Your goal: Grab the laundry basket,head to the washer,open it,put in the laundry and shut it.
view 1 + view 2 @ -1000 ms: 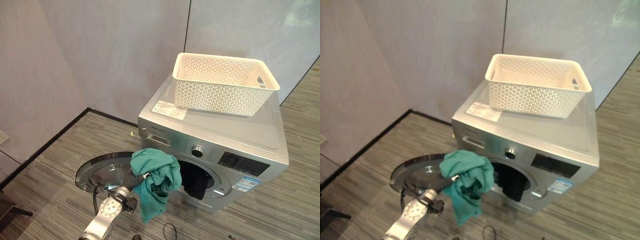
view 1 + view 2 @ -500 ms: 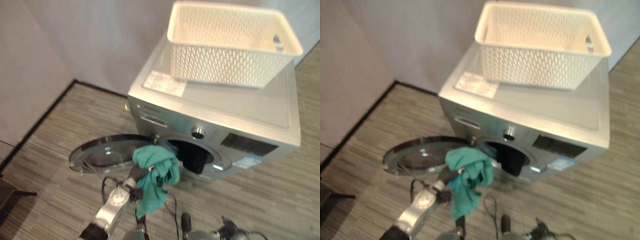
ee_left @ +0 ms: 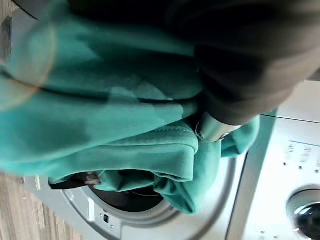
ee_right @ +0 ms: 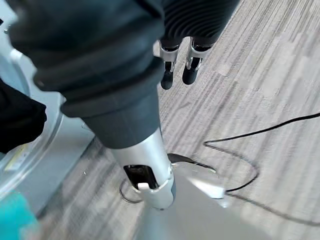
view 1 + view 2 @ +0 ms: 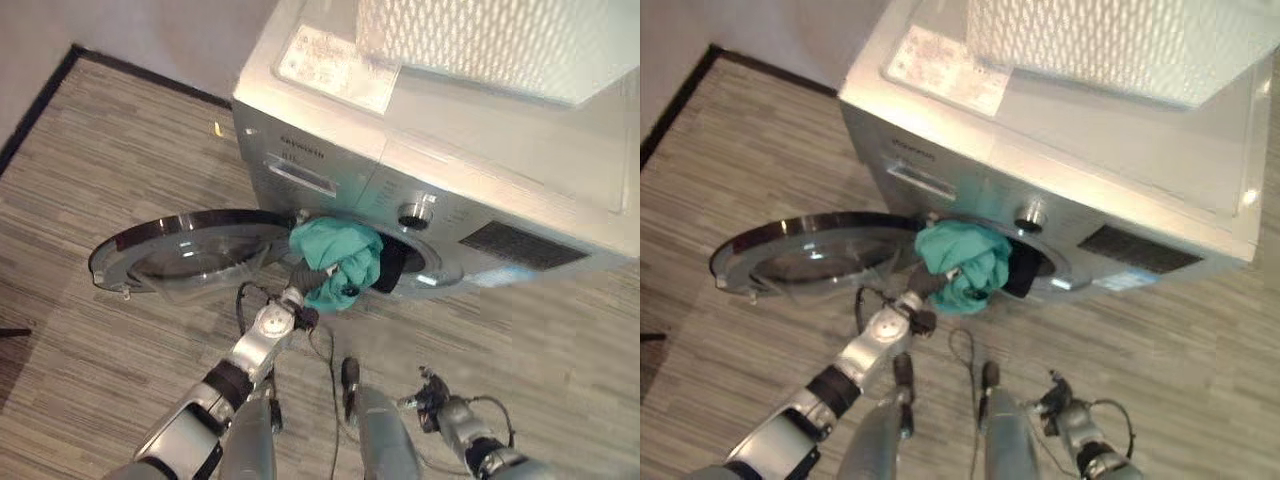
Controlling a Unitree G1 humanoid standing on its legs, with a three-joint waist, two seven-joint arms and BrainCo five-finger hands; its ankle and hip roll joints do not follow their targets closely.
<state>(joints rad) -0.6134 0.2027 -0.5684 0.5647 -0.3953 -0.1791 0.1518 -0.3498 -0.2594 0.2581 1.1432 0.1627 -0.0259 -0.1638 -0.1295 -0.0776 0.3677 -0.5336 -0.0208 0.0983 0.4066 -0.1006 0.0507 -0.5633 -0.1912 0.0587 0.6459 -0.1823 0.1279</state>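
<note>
The silver washer [image 5: 330, 150] stands with its round door [image 5: 185, 250] swung wide open to the left. My left hand [image 5: 303, 277] is shut on a bunched teal garment [image 5: 345, 260], which it holds at the mouth of the drum. In the left wrist view the teal garment [image 3: 115, 115] hangs over the drum's rim, with a silver finger [image 3: 215, 127] curled into it. A black garment [image 5: 388, 268] lies inside the drum. The white lattice basket [image 5: 480, 40] sits on top of the washer. My right hand [image 5: 432, 398] hangs low near the floor, fingers [image 4: 167, 75] relaxed and holding nothing.
A white label sheet [image 5: 335, 55] lies on the washer's top by the basket. A dark skirting line [image 5: 40, 95] marks the wall at the far left. Striped grey flooring [image 5: 560, 340] spreads in front of and beside the machine.
The camera has tipped down and come closer to the washer. My left hand has carried the teal garment from in front of the door up to the drum's mouth.
</note>
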